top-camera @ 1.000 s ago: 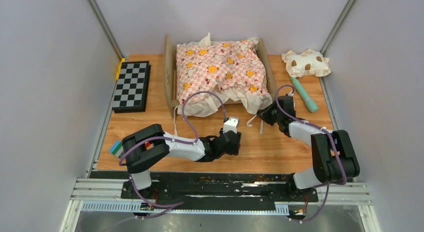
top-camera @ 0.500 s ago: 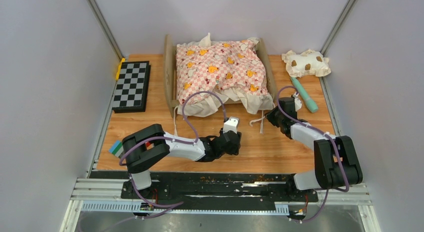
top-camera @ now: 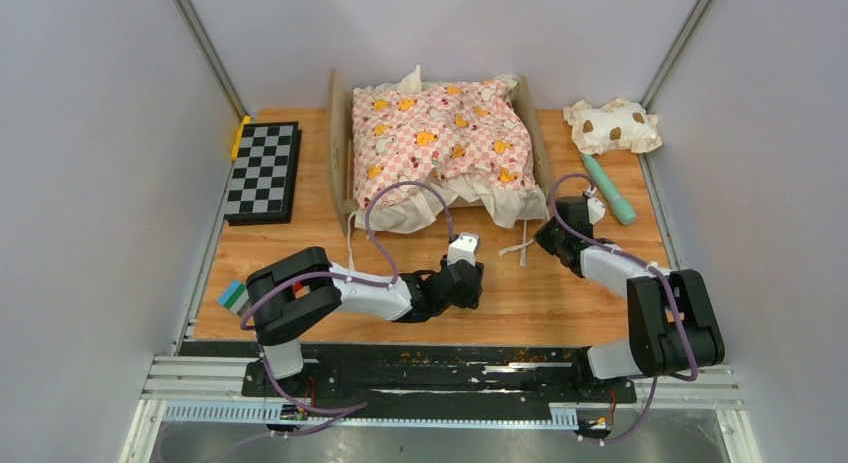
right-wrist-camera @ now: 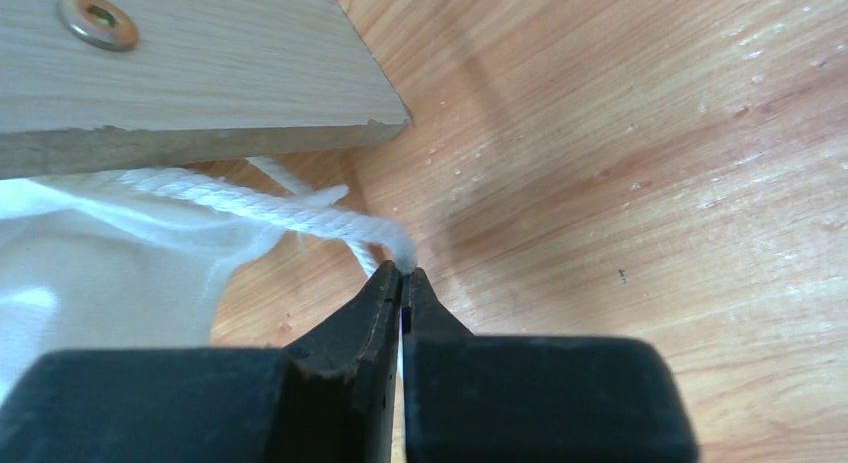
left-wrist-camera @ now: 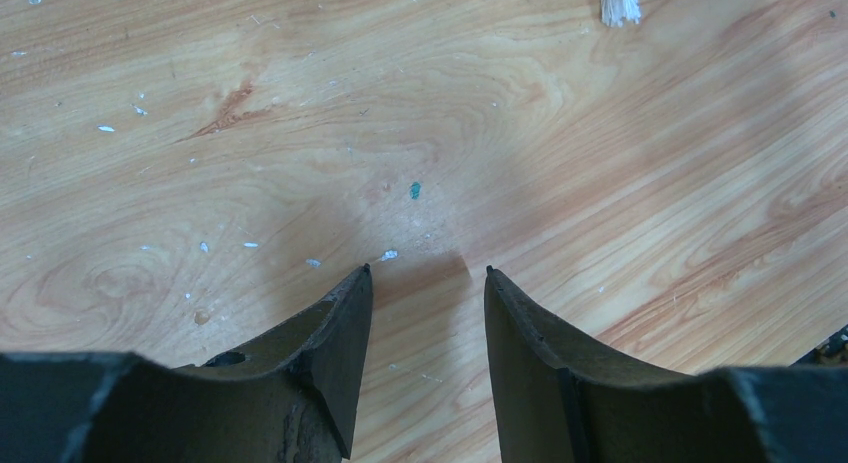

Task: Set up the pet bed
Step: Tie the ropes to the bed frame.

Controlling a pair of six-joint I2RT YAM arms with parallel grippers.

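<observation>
The right claw [right-wrist-camera: 402,278] is closed to a thin line and pinches a white cord [right-wrist-camera: 250,208] at its very tips. The cord runs back to white cloth under the near right corner of the bed [right-wrist-camera: 180,83], just beside the claw. The left claw [left-wrist-camera: 425,283] stands half wide above the table [left-wrist-camera: 600,183] and holds nothing; it is well apart from the bed.

The bed stands at the far middle of the table, and the pink cushion [top-camera: 440,133] lies in it, with its ruffle hanging over the near end.

We judge the frame to be stiff but light — a pull on the cord could slide the whole bed over the smooth wood. The cord is thin and may slip from the tips. For moving the bed, we would rather take the side rail or the corner board, where the wood is flat and firm. The cushion is soft and limp, so it will fold wherever we pinch it.
</observation>
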